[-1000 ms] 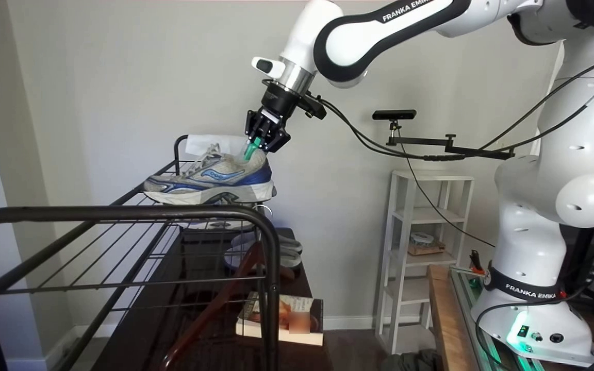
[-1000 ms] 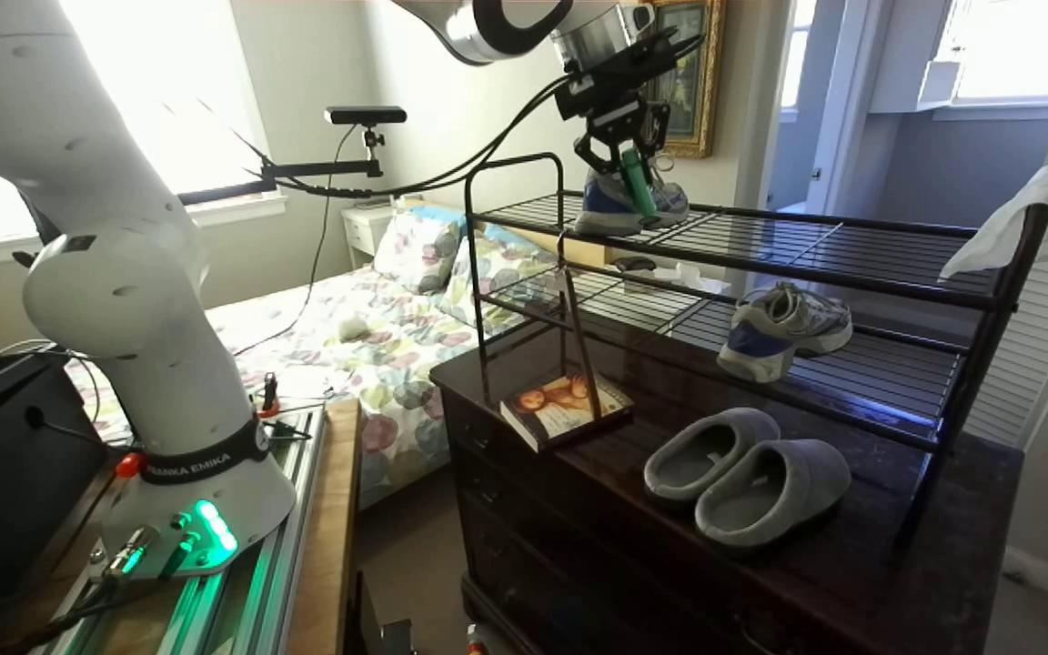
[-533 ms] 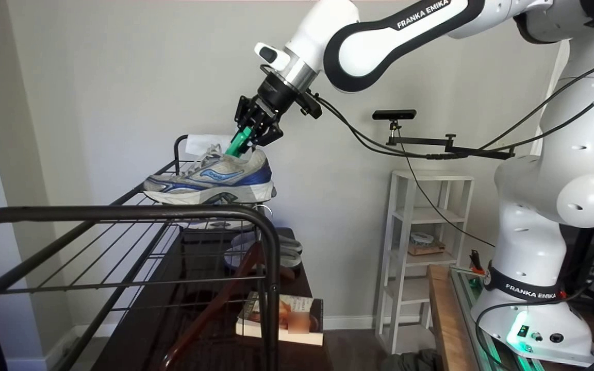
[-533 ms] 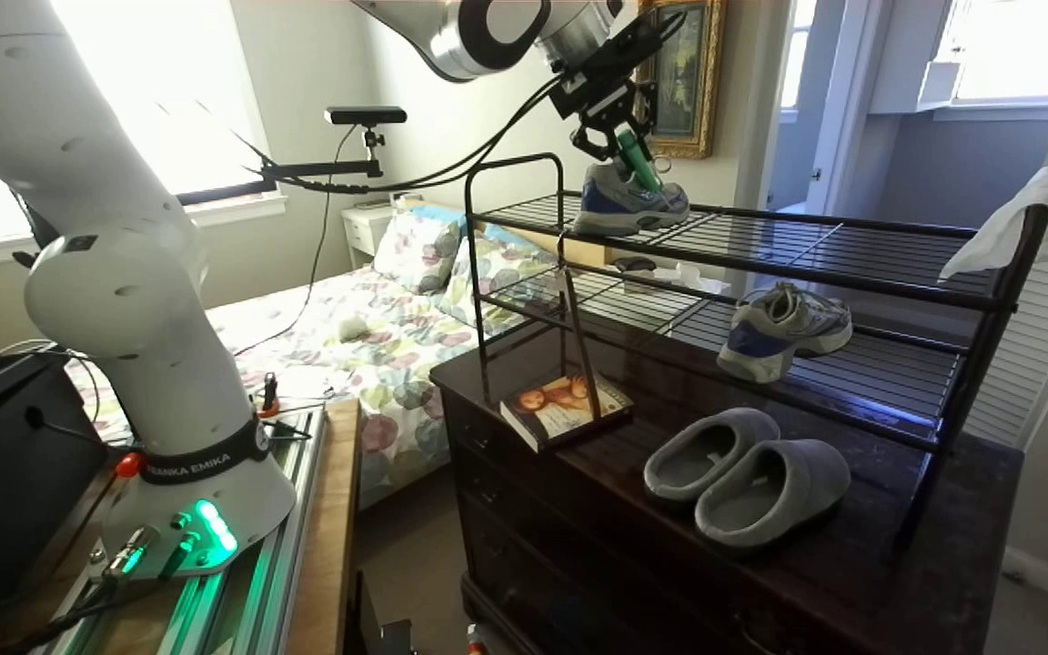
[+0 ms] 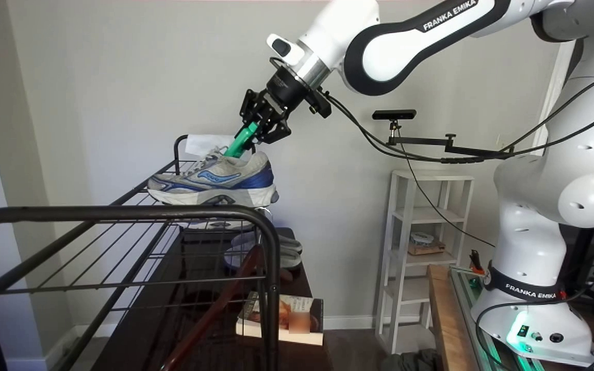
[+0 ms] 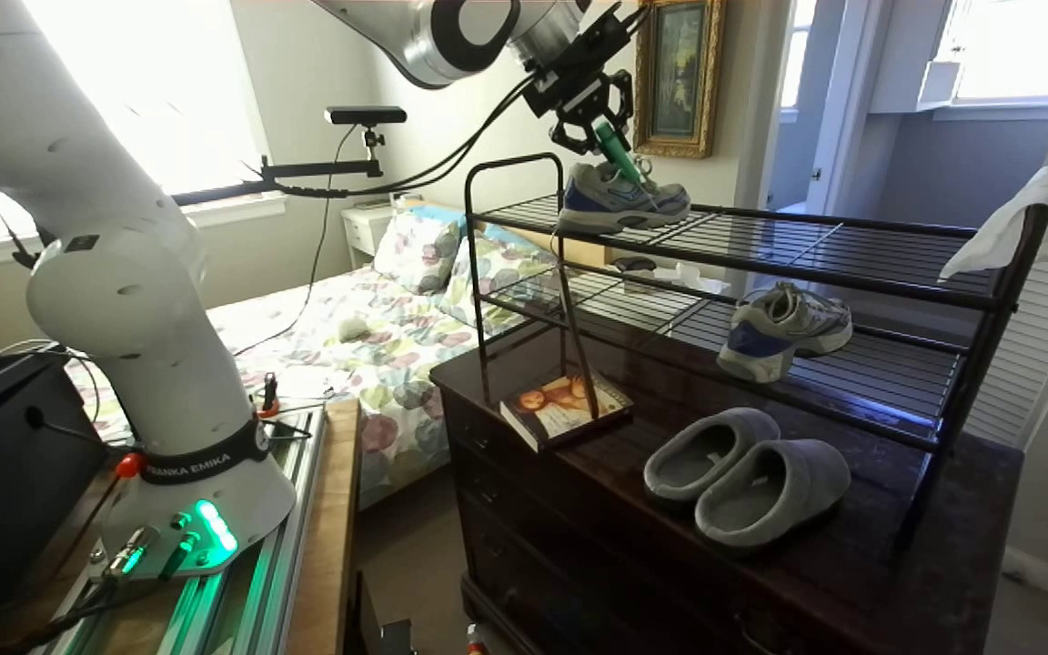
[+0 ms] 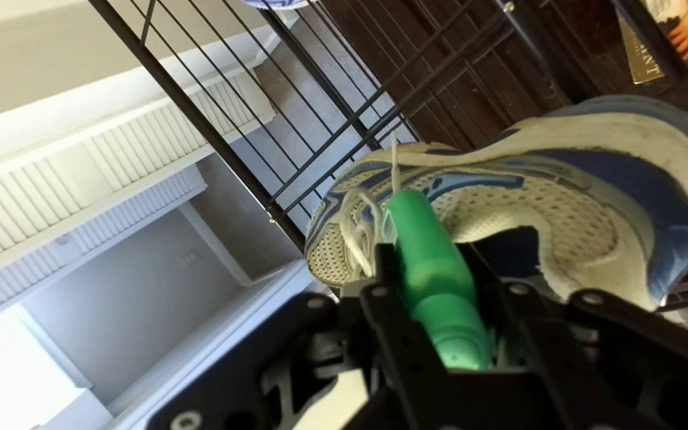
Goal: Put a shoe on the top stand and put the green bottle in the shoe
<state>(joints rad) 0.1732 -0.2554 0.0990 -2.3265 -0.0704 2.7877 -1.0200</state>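
The grey-and-white shoe sits on the top stand, at the end nearest the robot base; it also shows in an exterior view and the wrist view. My gripper, also in an exterior view, is shut on the green bottle and holds it tilted over the shoe. In the wrist view the bottle lies between the fingers, its far end over the laces. The dark shoe opening shows beside it. I cannot tell whether the bottle's tip is inside the shoe.
A matching shoe stands on the lower tier. Grey slippers and a book lie on the dark dresser. A brown stick leans near the rack. A white cloth hangs on the rack's far end.
The gripper and bottle rose a little and moved back toward the robot base. The shoe has shifted slightly the same way. The bottle stays gripped.
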